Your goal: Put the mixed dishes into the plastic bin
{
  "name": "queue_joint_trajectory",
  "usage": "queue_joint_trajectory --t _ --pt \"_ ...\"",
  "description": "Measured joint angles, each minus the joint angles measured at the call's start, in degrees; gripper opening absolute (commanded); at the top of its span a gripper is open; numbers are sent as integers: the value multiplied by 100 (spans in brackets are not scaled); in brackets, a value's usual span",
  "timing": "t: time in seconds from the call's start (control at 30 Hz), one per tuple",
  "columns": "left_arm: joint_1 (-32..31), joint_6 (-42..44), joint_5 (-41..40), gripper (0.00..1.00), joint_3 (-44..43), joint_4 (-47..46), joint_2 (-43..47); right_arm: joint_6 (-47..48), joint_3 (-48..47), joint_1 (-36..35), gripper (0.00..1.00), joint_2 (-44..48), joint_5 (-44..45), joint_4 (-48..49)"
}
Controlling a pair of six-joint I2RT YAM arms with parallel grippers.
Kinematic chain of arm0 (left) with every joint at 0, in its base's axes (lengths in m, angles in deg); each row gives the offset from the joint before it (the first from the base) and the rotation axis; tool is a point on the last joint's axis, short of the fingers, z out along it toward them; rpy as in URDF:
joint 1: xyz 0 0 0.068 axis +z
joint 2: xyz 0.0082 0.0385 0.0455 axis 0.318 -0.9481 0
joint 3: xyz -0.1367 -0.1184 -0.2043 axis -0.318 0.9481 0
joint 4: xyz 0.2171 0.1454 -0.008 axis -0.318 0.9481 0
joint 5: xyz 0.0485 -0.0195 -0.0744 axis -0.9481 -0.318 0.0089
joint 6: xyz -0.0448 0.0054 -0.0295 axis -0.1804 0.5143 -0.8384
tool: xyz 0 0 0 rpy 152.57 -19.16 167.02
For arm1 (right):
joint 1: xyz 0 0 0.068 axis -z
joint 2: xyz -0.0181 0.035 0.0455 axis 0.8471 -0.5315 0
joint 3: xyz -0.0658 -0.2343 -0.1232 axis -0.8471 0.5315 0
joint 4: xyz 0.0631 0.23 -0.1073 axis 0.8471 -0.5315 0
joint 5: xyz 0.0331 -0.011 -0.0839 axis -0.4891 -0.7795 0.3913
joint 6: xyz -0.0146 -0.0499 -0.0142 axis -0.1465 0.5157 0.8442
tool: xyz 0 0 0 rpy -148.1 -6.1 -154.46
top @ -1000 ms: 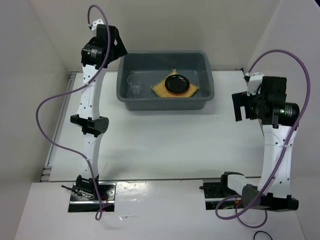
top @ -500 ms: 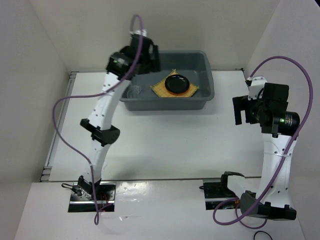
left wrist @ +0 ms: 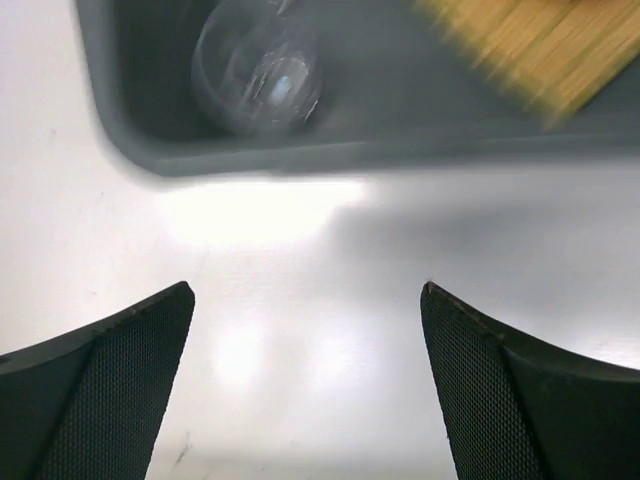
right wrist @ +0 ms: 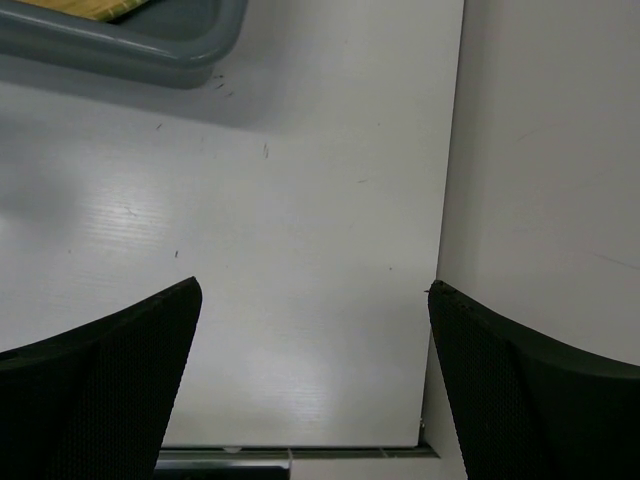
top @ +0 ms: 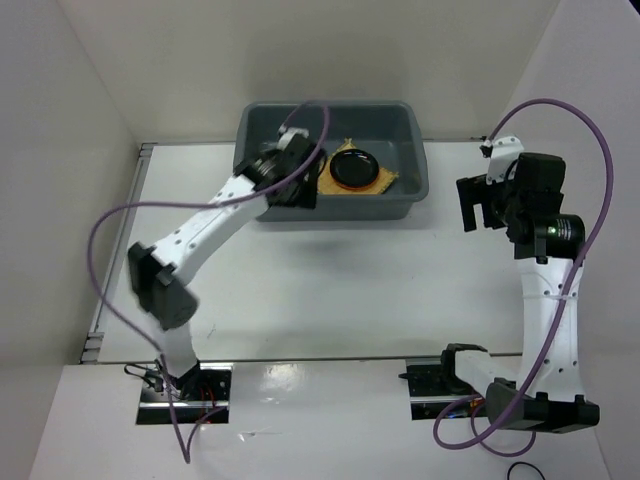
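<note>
White table [top: 350, 290]: lies beneath both pincers.
Dark grey plastic bin [top: 350, 207]: near wall just ahead of the left pincer [left wrist: 305, 290]; ahead and to the left of the right pincer [right wrist: 313, 287].
Both pincers: released, fingers spread wide, grasping nothing.
Bamboo mat [top: 385, 181]: inside the bin, ahead and right of the left pincer.
1 black plate [top: 353, 167]: on the mat.
1 clear glass cup [left wrist: 260, 65]: inside the bin, ahead and slightly left of the left pincer.

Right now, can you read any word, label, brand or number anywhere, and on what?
None can be read. The bin, mat, black plate, cup and table show no markings in any view.
</note>
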Motion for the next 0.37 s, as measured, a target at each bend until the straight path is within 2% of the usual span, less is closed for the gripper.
queue_joint_trajectory --t 0.1,0.13,0.23,0.37 --pt "361 59 398 100 2844 -964 1904 -7 59 -4 98 -70 -17 111" --pt "643 59 522 100 3368 -1043 2474 -13 68 -2 98 -90 -26 129" --pt "1390 44 605 100 3720 -1255 3526 -31 72 15 98 -168 -85 205" --pt "1449 50 756 100 3790 -1770 4070 -33 70 20 98 -273 -234 273"
